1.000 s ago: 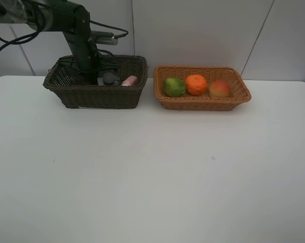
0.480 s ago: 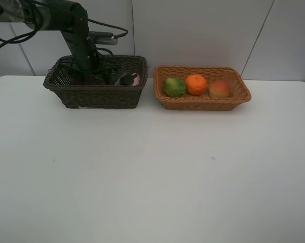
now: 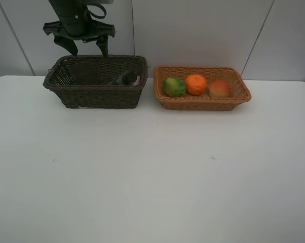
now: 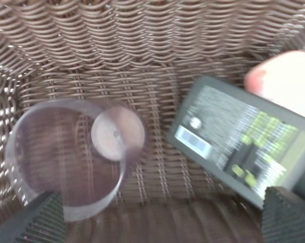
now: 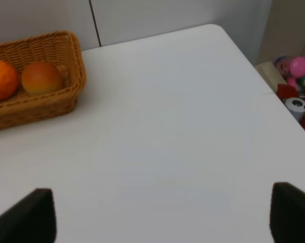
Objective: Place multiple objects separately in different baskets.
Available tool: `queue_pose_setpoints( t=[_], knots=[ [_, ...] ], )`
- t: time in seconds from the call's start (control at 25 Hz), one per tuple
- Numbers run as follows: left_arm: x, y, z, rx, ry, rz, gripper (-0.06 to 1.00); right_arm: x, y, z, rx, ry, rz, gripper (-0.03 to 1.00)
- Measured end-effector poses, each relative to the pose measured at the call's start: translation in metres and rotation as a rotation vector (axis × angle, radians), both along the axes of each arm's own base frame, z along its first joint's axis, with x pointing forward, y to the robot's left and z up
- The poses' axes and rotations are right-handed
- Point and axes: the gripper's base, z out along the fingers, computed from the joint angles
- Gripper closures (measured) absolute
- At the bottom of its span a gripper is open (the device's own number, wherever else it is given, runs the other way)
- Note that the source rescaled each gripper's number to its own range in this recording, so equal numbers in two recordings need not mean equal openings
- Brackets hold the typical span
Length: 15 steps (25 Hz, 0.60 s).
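Left gripper [image 3: 86, 49] directly above dark basket [image 3: 99, 96], jaws wide, empty; cup [image 4: 66, 157] at their 6 o'clock. Right jaws open, empty.

Plain white counter [image 3: 152, 167] with a pale paneled wall [image 3: 203, 30] behind it, plus some colorful clutter [image 5: 297, 93] sitting past the counter's right edge.

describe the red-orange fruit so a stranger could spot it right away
Find the tan basket, the shallow one right of the dark basket. Three fruits sit in a row inside it; the red-orange fruit is at the right end. Its neighbours are a plain orange and a green fruit.
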Motion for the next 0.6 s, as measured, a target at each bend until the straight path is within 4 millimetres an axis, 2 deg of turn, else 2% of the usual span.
queue_pose_setpoints(
  t=[0.16, 0.28, 0.44, 0.56, 0.6],
  knots=[
    [-0.032, -0.008, 0.056, -0.01, -0.048, -0.033, -0.05, 0.0, 0.0, 0.0, 0.0, 0.0, 0.0, 0.11],
    [-0.063, -0.01, 0.086, -0.012, -0.079, -0.061, -0.05, 0.0, 0.0, 0.0, 0.0, 0.0, 0.0, 0.11],
    [-0.11, -0.003, 0.111, -0.026, -0.129, -0.097, -0.05, 0.0, 0.0, 0.0, 0.0, 0.0, 0.0, 0.11],
    [-0.146, 0.011, 0.118, -0.043, -0.174, -0.106, -0.05, 0.0, 0.0, 0.0, 0.0, 0.0, 0.0, 0.11],
    [-0.162, 0.018, 0.127, -0.054, -0.215, -0.109, -0.05, 0.0, 0.0, 0.0, 0.0, 0.0, 0.0, 0.11]
  ],
)
